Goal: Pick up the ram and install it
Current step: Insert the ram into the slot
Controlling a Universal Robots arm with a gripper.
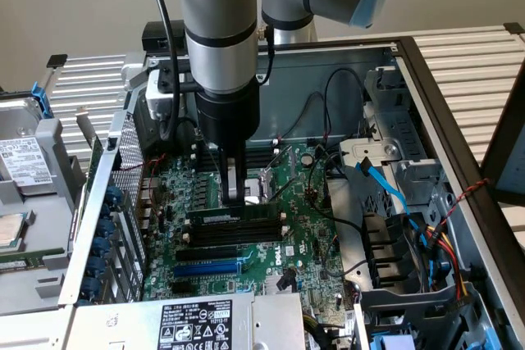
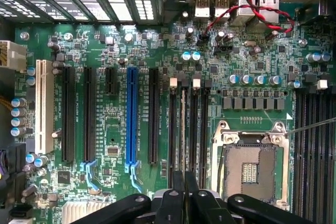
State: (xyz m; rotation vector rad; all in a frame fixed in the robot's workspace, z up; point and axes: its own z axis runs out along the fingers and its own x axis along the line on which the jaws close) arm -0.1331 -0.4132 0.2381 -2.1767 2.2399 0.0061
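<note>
**A:** What crowded the spot where the arm worked?

**B:** The arm [image 1: 217, 30] reached straight down into an open computer case [image 1: 422, 79] lying on a slatted worktop [image 1: 476, 63]. Black cables [image 1: 326, 96] looped over the far part of the board. A blue cable [image 1: 385, 186] ran past the drive cage at the exterior view's right. A labelled power supply [image 1: 193, 321] sat along the case's near edge.

**A:** And right by the gripper?

**B:** The gripper [image 1: 235, 196] hung over the middle of the green board [image 1: 308, 227], just beside the bare processor socket [image 2: 251, 166]. Empty black slots [image 1: 221, 239] lay on the near side, and a blue slot [image 1: 209, 268] beyond them. The wrist view showed a red and black twisted wire [image 2: 257, 11] by the rear ports at the board's edge, well apart from the jaws.

**A:** Where was the ram?

**B:** The ram [image 1: 254, 213] stood on its long edge in the slot row nearest the socket, directly under the gripper. It looked long, thin and dark, with a green strip along the top. I couldn't make out its label.

**A:** And the jaws?

**B:** They were drawn almost together, pinching the ram's upper edge about halfway along. Whether it sat fully in the slot, I couldn't tell.
</note>
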